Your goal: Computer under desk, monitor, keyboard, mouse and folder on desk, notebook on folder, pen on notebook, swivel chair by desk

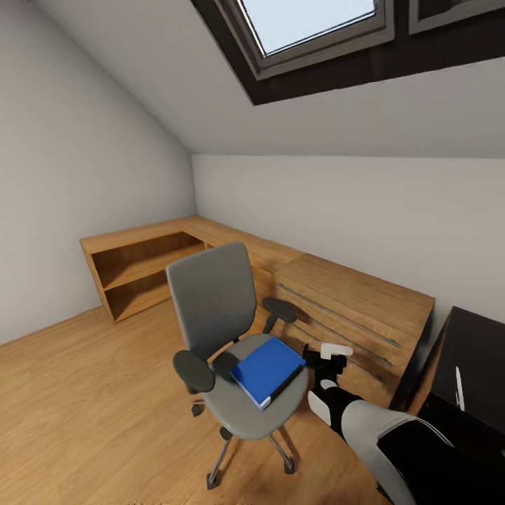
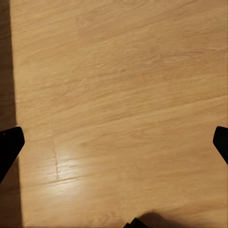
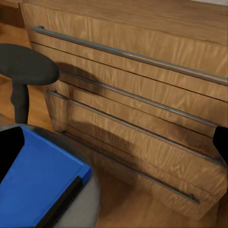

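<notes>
The swivel chair with grey seat and back stands in the middle of the wooden floor. On its seat lies the blue folder, which the right wrist view shows close up. My right gripper hovers open at the folder's right edge, beside the chair's black armrest, with nothing between its fingers. My left gripper is open over bare floor. At the far right a corner of the black desk shows, with the pale pen lying on it.
A wooden chest of drawers with long metal handles stands right behind the chair, close to my right gripper. A low wooden shelf unit runs along the left wall into the corner. Open floor lies left of the chair. The ceiling slopes with a skylight.
</notes>
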You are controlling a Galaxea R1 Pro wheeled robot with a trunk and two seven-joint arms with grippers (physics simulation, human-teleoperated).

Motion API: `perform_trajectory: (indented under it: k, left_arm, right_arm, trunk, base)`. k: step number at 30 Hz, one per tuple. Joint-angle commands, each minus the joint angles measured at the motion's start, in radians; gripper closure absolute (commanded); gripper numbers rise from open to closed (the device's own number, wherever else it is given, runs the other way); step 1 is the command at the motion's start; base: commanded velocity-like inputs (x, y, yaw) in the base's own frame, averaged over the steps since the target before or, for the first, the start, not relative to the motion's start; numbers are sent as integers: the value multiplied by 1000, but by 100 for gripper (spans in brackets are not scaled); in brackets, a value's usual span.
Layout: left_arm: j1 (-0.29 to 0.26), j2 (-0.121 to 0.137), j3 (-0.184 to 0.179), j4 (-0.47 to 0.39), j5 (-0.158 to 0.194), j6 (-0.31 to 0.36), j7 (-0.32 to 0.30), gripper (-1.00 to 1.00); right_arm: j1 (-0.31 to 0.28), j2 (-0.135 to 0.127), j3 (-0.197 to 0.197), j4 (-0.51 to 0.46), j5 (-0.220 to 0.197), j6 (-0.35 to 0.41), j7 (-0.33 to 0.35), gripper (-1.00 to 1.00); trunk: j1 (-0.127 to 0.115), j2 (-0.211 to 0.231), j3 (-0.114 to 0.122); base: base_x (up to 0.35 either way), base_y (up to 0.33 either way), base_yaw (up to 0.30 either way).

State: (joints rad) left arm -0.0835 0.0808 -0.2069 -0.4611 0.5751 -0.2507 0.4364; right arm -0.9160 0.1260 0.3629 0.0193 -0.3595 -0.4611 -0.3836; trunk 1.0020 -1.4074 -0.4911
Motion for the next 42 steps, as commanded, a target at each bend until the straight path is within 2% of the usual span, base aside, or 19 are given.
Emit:
perform_trajectory:
  k: [1, 21, 28, 30, 32, 33, 34, 35, 36, 37, 39, 40, 42]
  left_arm:
    - [-1, 1, -8, 0, 9, -5, 6, -100]
    - [-1, -9, -10, 0, 7, -6, 5, -100]
    - [-1, -25, -45, -4, 6, -52, 7, -100]
    - [-1, -26, -49, -17, 5, -54, 7, -100]
    - [-1, -26, -53, -89, 5, -41, 8, -100]
    - [-1, -24, -53, -210, 5, 29, 11, -100]
    - [-1, -23, -51, -284, 5, 92, 13, -100]
    - [-1, -21, -49, -369, 5, 171, 15, -100]
    - [-1, -19, -46, -415, 5, 215, 15, -100]
    - [-1, -13, -37, -514, 6, 312, 16, -100]
    - [-1, 1, 2, -697, 8, 510, 18, -100]
    - [-1, 3, 16, -734, 9, 553, 18, -100]
    - [-1, 6, 77, -861, 13, 692, 19, -100]
  right_arm:
    - [0, 0, 9, 2, -7, -6, -2, -100]
    - [3, 0, 8, 3, -9, -10, 5, -100]
    - [3, -8, 4, -3, -16, -13, 5, -100]
    - [3, -9, 4, -4, -16, -18, 5, -100]
    - [7, -10, 6, -1, -9, -49, 8, -100]
    - [25, -12, 8, -2, -4, -103, 10, -100]
    - [34, -13, 8, -2, -3, -129, 11, -100]
    - [40, -14, 9, -2, -2, -146, 11, -100]
    - [42, -15, 10, -3, -2, -150, 12, -100]
    - [45, -19, 10, -6, -2, -154, 16, -100]
    - [48, -27, 9, -18, -3, -125, 41, -100]
    - [48, -31, 8, -25, -5, -107, 50, -100]
    - [49, -58, 5, -84, -12, 19, 90, -100]
  trunk:
    - [0, -1, -2]
    - [0, -1, -22]
    - [0, -1, -29]
    - [0, -1, -31]
    - [0, -1, -31]
    - [0, -1, -31]
    - [0, -1, -31]
    - [0, -1, -32]
    - [0, -1, -32]
    - [0, -1, -32]
    - [0, -1, -32]
    - [0, -1, -32]
    - [0, -1, -32]
  base:
    - [0, 0, 230]
    - [0, 0, 230]
    - [0, 0, 231]
    - [0, 0, 183]
    - [0, 0, 88]
    - [0, 0, 28]
    - [0, 0, 18]
    - [0, 0, 11]
    - [0, 0, 9]
    - [0, 0, 6]
    - [0, 0, 3]
    - [0, 0, 2]
    - [0, 0, 1]
